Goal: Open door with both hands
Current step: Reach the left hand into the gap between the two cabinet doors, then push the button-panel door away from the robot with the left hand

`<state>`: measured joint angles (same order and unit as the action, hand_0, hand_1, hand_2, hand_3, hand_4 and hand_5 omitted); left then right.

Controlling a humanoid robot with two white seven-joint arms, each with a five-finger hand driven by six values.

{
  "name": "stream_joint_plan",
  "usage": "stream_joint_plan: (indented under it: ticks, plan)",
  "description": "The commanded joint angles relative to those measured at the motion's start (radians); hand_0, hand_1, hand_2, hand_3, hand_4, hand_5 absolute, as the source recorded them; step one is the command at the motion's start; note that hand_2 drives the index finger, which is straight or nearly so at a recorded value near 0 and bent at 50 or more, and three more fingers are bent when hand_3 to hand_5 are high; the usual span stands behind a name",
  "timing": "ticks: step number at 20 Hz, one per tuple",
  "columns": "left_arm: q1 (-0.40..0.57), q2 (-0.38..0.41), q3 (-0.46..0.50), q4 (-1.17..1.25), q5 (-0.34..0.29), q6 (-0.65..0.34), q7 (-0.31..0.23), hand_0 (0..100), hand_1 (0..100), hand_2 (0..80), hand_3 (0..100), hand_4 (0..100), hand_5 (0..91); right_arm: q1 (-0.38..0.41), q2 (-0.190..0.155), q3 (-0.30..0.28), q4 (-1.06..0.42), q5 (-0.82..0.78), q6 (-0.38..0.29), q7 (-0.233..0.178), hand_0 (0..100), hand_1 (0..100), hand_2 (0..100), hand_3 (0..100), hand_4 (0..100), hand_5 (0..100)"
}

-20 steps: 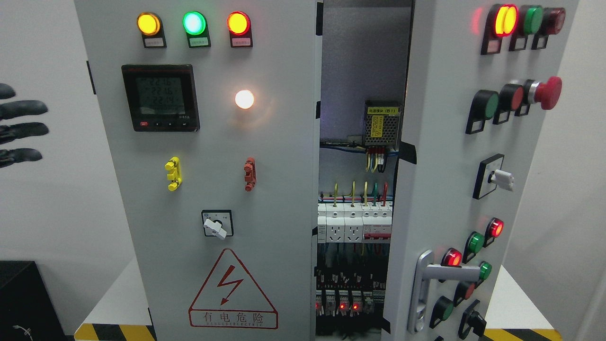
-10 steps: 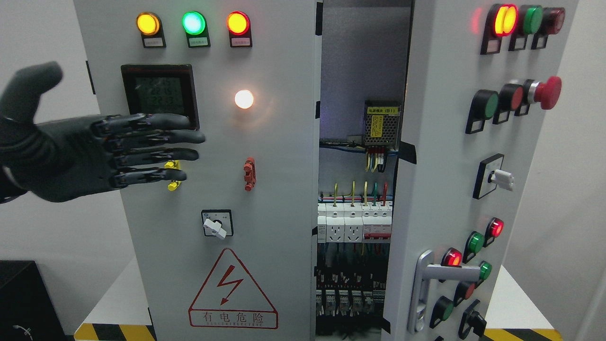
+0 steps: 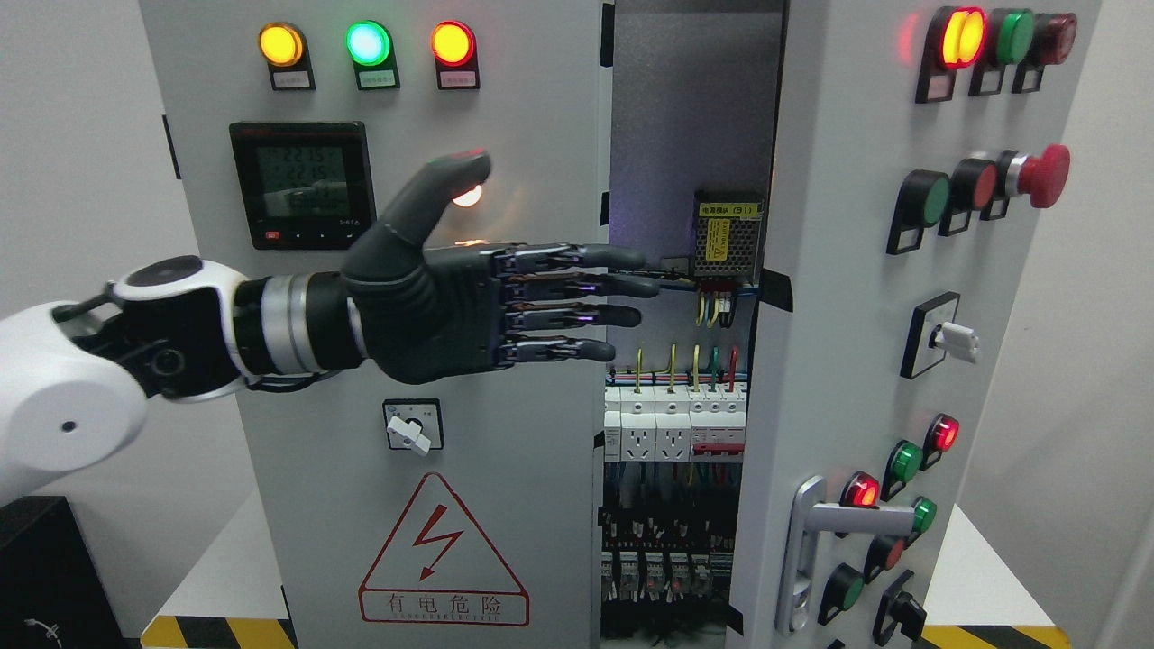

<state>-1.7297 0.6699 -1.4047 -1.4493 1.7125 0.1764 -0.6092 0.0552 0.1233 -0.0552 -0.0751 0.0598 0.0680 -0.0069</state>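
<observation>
A grey electrical cabinet has a left door (image 3: 406, 541) facing me with three lamps, a meter (image 3: 302, 185) and a warning sign. The right door (image 3: 865, 342) stands ajar, swung out toward me, with a silver handle (image 3: 816, 545) low on it. The gap between them shows wiring and breakers (image 3: 676, 433). My left hand (image 3: 559, 302) comes in from the left, black, fingers straight and flat, thumb up. Its fingertips (image 3: 631, 288) reach past the left door's right edge into the gap. It holds nothing. The right hand is out of view.
The right door carries several push buttons, lamps, a red mushroom stop button (image 3: 1041, 176) and a rotary switch (image 3: 942, 338). A rotary switch (image 3: 413, 425) sits on the left door. The cabinet stands on a white table with a black-yellow striped edge (image 3: 216, 631). A black box (image 3: 50, 568) is lower left.
My left hand has swept from the far left edge rightward across the left door, and its fingertips now reach the gap between the doors. The doors have not moved.
</observation>
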Motion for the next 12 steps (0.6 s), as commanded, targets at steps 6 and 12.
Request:
stream_joint_plan:
  ticks: [6,12]
  plan:
    - [-0.001,-0.44,0.053,0.058,0.026,-0.001,0.135,0,0,0.0,0,0,0.0,0.0,0.001,0.0,0.0,0.0,0.0,-0.001,0,0,0,0,0,0]
    - [-0.001,-0.539,0.053,0.053,0.012,-0.001,0.294,0,0,0.0,0,0,0.0,0.0,-0.001,0.0,0.0,0.0,0.0,-0.001,0,0,0,0,0,0]
